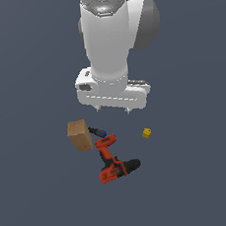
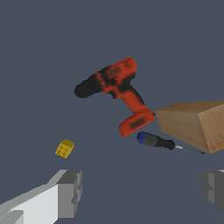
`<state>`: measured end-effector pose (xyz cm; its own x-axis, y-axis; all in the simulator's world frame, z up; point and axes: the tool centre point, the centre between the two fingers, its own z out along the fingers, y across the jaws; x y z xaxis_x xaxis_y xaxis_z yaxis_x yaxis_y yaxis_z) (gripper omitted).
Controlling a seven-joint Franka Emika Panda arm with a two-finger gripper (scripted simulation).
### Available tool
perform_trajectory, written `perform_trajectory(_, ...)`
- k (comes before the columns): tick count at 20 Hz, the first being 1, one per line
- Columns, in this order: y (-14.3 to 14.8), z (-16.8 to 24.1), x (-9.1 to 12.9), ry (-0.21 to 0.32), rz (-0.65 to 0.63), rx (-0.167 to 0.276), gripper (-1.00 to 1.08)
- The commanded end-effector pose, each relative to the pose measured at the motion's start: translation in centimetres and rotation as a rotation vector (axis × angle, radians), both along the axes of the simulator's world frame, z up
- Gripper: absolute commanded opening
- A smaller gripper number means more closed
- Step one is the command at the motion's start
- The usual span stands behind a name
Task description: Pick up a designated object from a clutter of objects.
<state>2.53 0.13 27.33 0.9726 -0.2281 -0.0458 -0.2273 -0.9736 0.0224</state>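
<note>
The approach step is on, by my read: the gripper (image 1: 114,110) hangs above the clutter with nothing in it, its fingers (image 2: 70,192) spread wide apart in the wrist view.

Across the exterior view from its left to its right: first one tan box (image 1: 79,134), standing upright on the grey worktop (image 1: 41,202). Just beside it, one dark screwdriver (image 1: 98,132) with a blue handle end; whether it touches the box, I cannot tell. Then the target, one red-orange drill (image 1: 112,160), lying on its side in front of the box and screwdriver, its battery foot close to the screwdriver, its black chuck pointing to the exterior view's right. Last, one tiny yellow block (image 1: 146,133), well apart from the rest.

Four things, one of each. The drill sits lower in the exterior view than the hand, not under it. Next move, I'd judge: shift over the drill's handle, turn to span it, and drop without clipping the screwdriver or box.
</note>
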Motion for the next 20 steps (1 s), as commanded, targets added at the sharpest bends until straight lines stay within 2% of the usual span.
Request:
perform_trajectory(1,0.1,-0.8,0.8,-0.003,-0.053,-0.011,1.08)
perform_trajectory(20,1.1,-7.8,6.1,-0.047,-0.461,-0.104,1.08)
